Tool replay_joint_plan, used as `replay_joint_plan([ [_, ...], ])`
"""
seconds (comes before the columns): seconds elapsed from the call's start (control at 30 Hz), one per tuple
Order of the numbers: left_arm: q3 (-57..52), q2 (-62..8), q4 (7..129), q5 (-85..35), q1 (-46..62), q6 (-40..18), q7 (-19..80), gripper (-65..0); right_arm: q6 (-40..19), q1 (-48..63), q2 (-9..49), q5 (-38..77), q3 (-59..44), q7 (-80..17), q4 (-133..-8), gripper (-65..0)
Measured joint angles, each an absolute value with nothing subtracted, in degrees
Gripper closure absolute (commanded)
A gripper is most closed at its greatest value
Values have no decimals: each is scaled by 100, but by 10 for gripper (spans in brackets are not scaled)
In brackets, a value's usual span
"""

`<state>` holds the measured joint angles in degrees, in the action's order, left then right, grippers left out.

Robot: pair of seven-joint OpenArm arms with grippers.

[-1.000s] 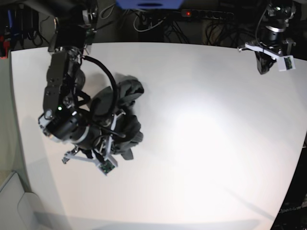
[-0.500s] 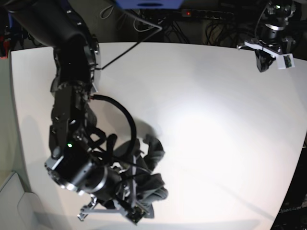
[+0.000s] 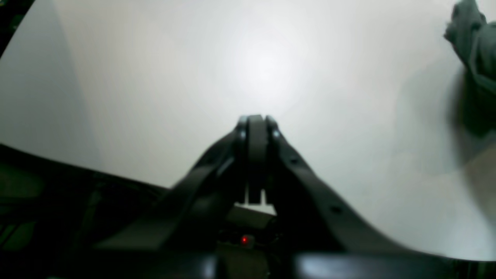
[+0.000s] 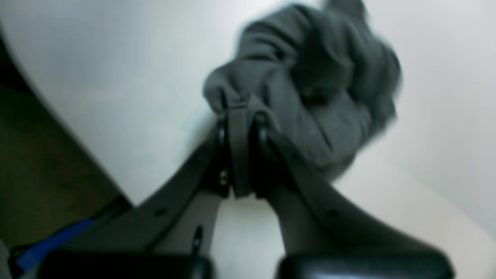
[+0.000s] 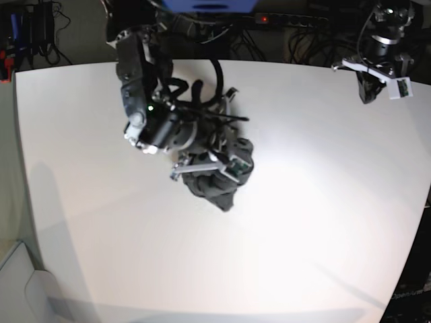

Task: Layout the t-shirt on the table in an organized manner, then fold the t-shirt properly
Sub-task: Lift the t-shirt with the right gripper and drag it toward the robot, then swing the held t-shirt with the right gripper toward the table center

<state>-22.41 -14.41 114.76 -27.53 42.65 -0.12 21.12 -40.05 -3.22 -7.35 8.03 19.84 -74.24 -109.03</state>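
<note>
T-shirt (image 5: 217,185) carried back up-table, right claw (image 4: 240,112) clamped on it

Both hands (image 3: 255,124) (image 4: 240,112) closed.

No legible markings

No text, label, brand, number or sign is reading clearly in any view; the t-shirt (image 5: 217,183) and the table (image 5: 303,222) are showing plain surfaces, and the wrist views are blurring.

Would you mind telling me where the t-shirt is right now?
In the base view, the t-shirt is bunched left of the table's centre, pinched by the right gripper.
</note>
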Motion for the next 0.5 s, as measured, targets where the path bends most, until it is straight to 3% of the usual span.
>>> replay_joint_plan([
  [0.5, -2241, -1444, 11476, -2751, 4075, 1, 2143, -2, -4003, -73, -585, 766, 2171, -6823, -9264, 0],
])
